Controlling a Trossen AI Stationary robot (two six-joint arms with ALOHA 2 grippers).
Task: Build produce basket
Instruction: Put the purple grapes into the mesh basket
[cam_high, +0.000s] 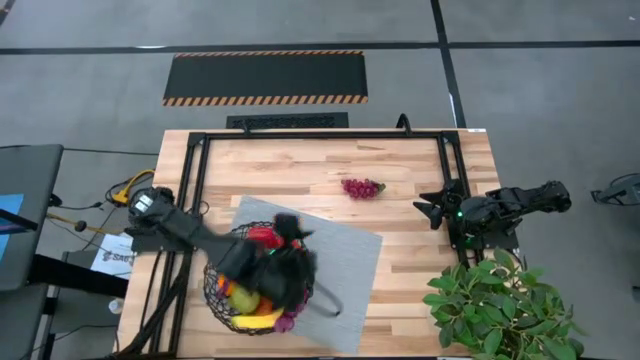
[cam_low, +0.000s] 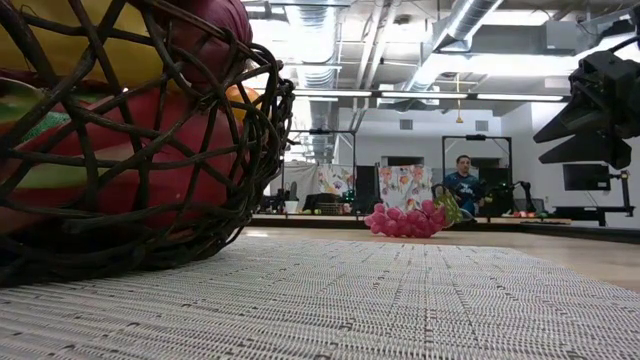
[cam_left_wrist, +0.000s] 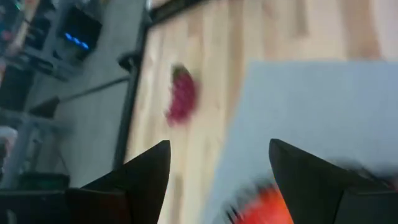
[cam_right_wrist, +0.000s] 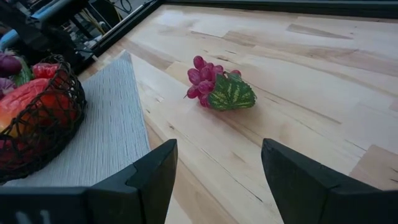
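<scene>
On the wooden table (cam_high: 300, 165), the left gripper (cam_left_wrist: 219, 163) hung spread above the basket (cam_high: 255, 290); grapes (cam_high: 362, 187) ahead needed a centred, leaf-clear pinch.

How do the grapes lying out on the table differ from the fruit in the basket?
The grapes lie alone on bare wood, off the grey mat; the other produce is piled in the wire basket on that mat. The grapes are a purple bunch with a green leaf; the basket's pieces are mostly red, orange and yellow. Both look like toy produce.

A robotics lab or workshop: grey concrete floor (cam_high: 90, 90), black hazard-striped floor mat (cam_high: 265, 77), exposed ceiling ducts (cam_low: 330, 40), fluorescent lights, distant desks with monitors (cam_low: 585, 177).
</scene>
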